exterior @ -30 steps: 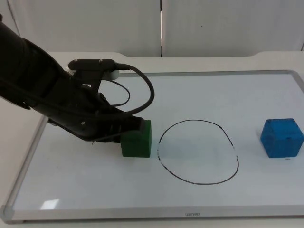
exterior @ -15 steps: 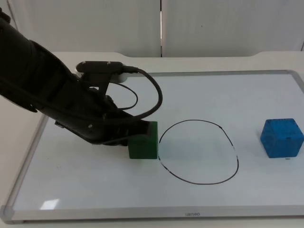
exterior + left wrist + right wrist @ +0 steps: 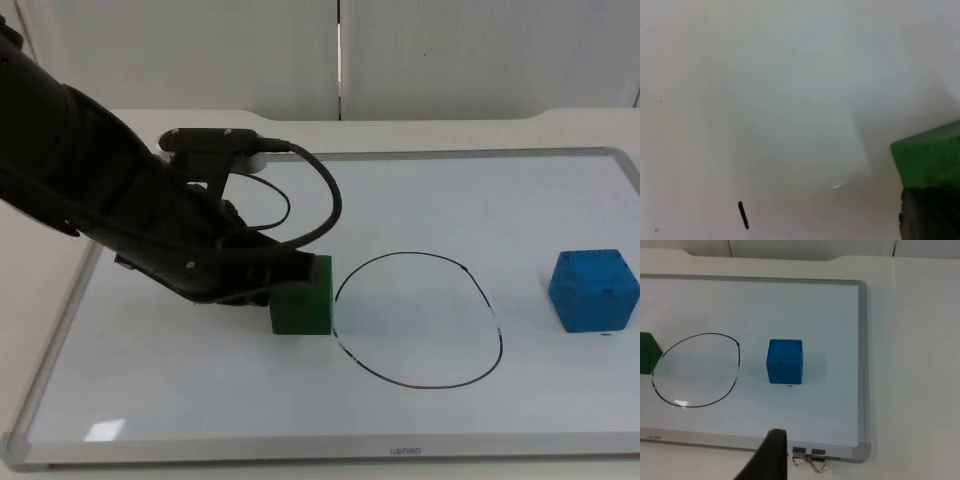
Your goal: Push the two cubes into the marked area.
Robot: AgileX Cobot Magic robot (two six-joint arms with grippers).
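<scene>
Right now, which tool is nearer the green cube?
Left. The left tool presses against the green cube beside the drawn black circle; the right tool waits off the whiteboard's edge, beyond the blue cube.

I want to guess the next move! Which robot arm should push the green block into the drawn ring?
The left. The left gripper is already against the green cube, which sits just outside the black ring. The right gripper waits off the whiteboard's edge, nearer the blue cube.

My left gripper point(image 3: 272, 282) is pressed against the green cube point(image 3: 302, 297), hiding the cube's near-arm face; my finger state cannot be determined. The picture's edge cuts off the green cube point(image 3: 932, 157) beside my fingertip.
</scene>
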